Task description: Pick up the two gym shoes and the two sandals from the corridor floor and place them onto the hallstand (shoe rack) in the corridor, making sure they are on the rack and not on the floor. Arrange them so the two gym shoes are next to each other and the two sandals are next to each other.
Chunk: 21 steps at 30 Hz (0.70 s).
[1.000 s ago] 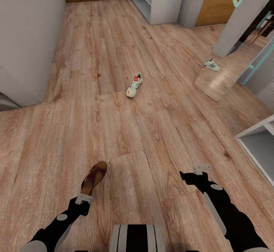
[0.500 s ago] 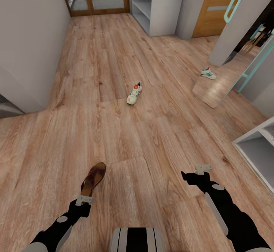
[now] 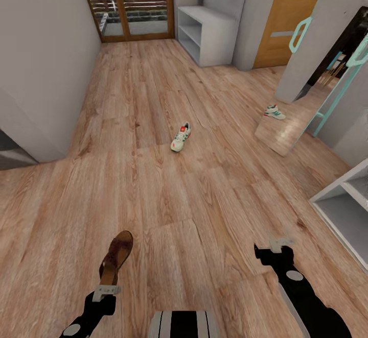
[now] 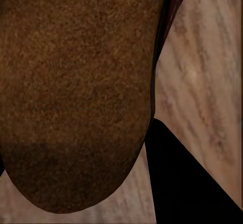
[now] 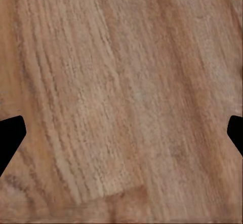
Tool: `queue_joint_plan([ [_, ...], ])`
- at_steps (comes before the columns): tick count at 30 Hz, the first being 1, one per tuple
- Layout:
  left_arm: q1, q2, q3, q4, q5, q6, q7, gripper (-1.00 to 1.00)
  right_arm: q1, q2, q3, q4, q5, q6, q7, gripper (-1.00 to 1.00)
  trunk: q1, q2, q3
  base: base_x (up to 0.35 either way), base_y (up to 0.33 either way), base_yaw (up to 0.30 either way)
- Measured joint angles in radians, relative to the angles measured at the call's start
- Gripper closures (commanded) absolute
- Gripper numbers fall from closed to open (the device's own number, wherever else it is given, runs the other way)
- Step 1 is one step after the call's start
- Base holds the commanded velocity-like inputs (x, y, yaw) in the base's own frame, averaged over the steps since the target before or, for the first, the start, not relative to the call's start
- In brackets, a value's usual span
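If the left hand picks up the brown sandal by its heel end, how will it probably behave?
The sandal looks thin and leathery, so it is probably light, and its long toe end may droop or swing. Its open back gives little to hold, so it might slip in the left hand. Lying flat on the floor, it should slide, not roll.

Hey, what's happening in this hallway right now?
A two-armed robot is tidying shoes off the light wood-plank floor. Its left gripper is at the heel of a dark brown leather sandal, which looks held. The right gripper hangs open over bare floor. A white sneaker with green stripes lies further ahead, and the pale grey shoe rack stands at the far end.
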<state>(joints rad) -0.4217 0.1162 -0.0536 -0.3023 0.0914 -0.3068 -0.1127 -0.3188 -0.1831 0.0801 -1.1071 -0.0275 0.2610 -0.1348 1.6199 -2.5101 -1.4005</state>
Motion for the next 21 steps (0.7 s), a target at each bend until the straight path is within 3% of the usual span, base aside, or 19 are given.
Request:
queue_joint_plan([
  [7, 0.019, -0.002, -0.001, 0.001, 0.002, -0.015, 0.000, 1.00, 0.076, 0.007, 0.000, 0.162, -0.003, -0.227, -0.001, -1.00, -0.003, 0.002, 0.038, 0.000, 0.000, 0.000],
  [9, 0.021, -0.003, -0.001, 0.002, 0.004, -0.021, 0.000, 1.00, 0.090, 0.009, 0.001, 0.260, -0.003, -0.358, 0.000, -1.00, -0.004, 0.002, 0.049, 0.000, 0.000, 0.000],
  [11, 0.021, -0.003, -0.001, 0.002, 0.005, -0.022, 0.001, 1.00, 0.094, 0.009, 0.000, 0.326, -0.004, -0.418, 0.001, -1.00, -0.005, 0.003, 0.060, 0.000, 0.000, 0.000],
  [14, 0.022, -0.003, -0.001, 0.003, 0.006, -0.023, 0.001, 1.00, 0.096, 0.009, 0.000, 0.388, -0.004, -0.465, 0.002, -1.00, -0.006, 0.003, 0.076, 0.000, 0.000, 0.000],
  [21, 0.022, -0.004, -0.001, 0.014, 0.022, -0.024, 0.001, 1.00, 0.098, 0.010, -0.001, 0.518, -0.004, -0.594, 0.003, -1.00, -0.006, 0.003, 0.087, 0.000, 0.000, 0.000],
])
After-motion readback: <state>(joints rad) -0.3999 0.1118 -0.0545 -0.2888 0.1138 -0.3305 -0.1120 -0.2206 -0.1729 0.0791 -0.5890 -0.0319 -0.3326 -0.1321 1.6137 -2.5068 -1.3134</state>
